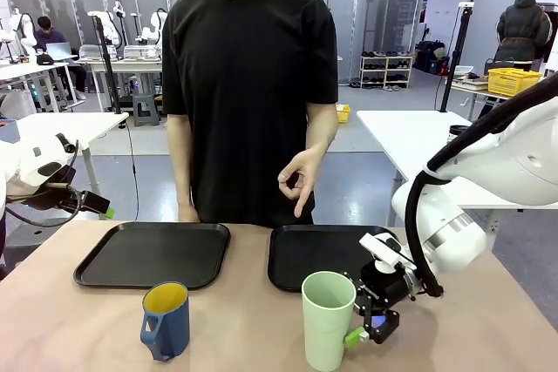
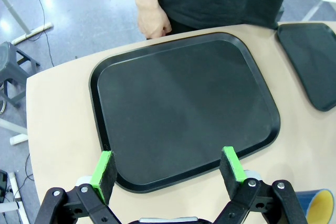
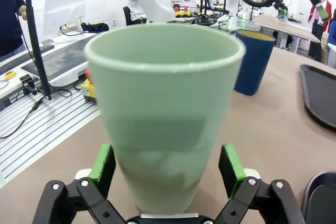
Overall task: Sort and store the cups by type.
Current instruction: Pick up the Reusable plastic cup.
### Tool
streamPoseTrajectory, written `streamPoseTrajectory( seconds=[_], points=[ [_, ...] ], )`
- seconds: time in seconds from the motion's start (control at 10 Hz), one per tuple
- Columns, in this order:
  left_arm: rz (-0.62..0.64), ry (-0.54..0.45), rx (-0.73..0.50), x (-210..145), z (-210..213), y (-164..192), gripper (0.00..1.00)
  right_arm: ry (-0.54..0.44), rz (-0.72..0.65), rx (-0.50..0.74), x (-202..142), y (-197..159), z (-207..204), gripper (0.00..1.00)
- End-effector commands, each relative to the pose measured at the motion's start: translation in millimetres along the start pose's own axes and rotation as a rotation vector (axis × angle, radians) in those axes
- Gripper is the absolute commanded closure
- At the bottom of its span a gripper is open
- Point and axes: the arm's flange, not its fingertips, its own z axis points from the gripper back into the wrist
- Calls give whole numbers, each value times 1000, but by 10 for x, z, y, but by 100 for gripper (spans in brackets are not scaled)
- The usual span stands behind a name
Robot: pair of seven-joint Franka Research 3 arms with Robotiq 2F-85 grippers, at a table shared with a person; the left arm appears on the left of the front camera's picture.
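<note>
Nearest, I am straddling the green tumbler [image 3: 165,114] with my right gripper [image 3: 167,162], jaws wide, gripping nothing, ready to lift; the blue mug [image 1: 166,320] is waiting leftward; my open, empty left gripper [image 2: 168,163] is hovering over the far tray [image 2: 184,103].

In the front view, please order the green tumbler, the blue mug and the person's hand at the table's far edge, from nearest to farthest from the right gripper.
From the right gripper:
1. Green tumbler, between its open fingers.
2. Blue mug, farther left, near edge.
3. Person's hand, far edge, beyond the left tray.
</note>
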Motion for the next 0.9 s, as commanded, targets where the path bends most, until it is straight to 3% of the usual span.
streamPoseTrajectory(
  seconds=[0.0, 0.8],
  points=[
    [-7, -2, 3, 0, 19, -7, 0, -20, 62, 1, -96, 21, -98, 0],
    [-7, -2, 3, 0, 19, -7, 0, -84, 60, 64, -144, 26, -356, 0]
  ],
)
